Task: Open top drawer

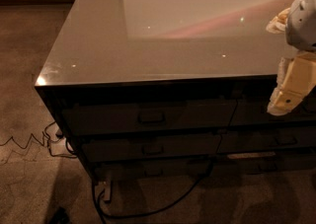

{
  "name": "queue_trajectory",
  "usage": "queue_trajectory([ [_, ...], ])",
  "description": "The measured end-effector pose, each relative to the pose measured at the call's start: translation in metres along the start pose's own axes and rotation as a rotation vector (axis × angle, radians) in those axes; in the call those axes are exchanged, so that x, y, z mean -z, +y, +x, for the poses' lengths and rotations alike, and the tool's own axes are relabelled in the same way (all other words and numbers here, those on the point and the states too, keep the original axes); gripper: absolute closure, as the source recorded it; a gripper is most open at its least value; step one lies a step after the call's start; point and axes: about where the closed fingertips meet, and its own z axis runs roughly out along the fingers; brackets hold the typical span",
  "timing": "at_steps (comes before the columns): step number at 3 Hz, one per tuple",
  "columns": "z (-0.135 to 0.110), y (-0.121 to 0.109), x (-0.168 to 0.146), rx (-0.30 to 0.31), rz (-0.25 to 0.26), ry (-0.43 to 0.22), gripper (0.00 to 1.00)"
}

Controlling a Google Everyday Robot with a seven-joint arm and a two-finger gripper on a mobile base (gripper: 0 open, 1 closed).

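The top drawer (pixel 148 118) is the wide dark front just under the cabinet's glossy top, at centre left. Its small rectangular bar handle (pixel 151 117) sits in the middle of the front. The drawer front looks shut, in line with the cabinet face. My gripper (pixel 285 100), cream-coloured, hangs at the right edge of the view, in front of the cabinet's upper right part. It is well to the right of the handle and apart from it, holding nothing that I can see.
The cabinet top (pixel 163 45) is glossy and reflects light. Slimmer drawer fronts (pixel 150 148) with similar handles lie below, with more on the right (pixel 286 140). Black cables (pixel 163 203) and a power strip (pixel 106 191) lie on the carpet in front and to the left.
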Motion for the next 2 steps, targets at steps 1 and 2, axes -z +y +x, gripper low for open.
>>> queue_trajectory([
  [1,0.000,0.000,0.000,0.000,0.000,0.000,0.00],
  [2,0.007,0.005,-0.034,-0.039,-0.067,-0.023,0.00],
])
